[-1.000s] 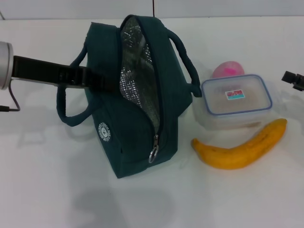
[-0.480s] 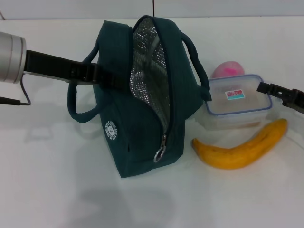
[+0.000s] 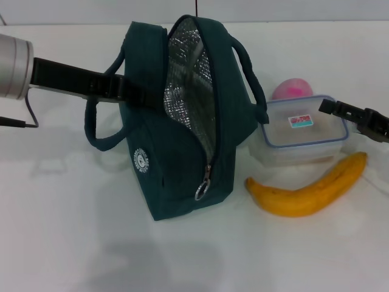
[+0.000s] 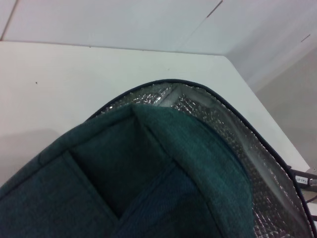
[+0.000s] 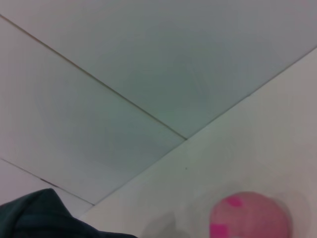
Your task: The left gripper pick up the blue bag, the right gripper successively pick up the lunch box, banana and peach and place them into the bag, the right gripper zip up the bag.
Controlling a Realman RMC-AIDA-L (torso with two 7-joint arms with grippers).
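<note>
Soft dark teal cloth makes up the blue bag (image 3: 176,121), which stands in the middle of the head view on the smooth white table (image 3: 73,243). Its top is unzipped, and crinkly silver foil shows inside. A small metal ring hangs from the zip low on the front. The left gripper (image 3: 137,96) reaches in from the left and pinches the bag's upper edge tight. At the right, the clear plastic lunch box (image 3: 301,135) with a blue rim lies flat. The round pink peach (image 3: 292,89) sits just behind it. The long curved yellow banana (image 3: 310,188) lies just in front. The right gripper (image 3: 340,109) hovers over the box's right end; I cannot tell if its fingers are wide or narrow
</note>
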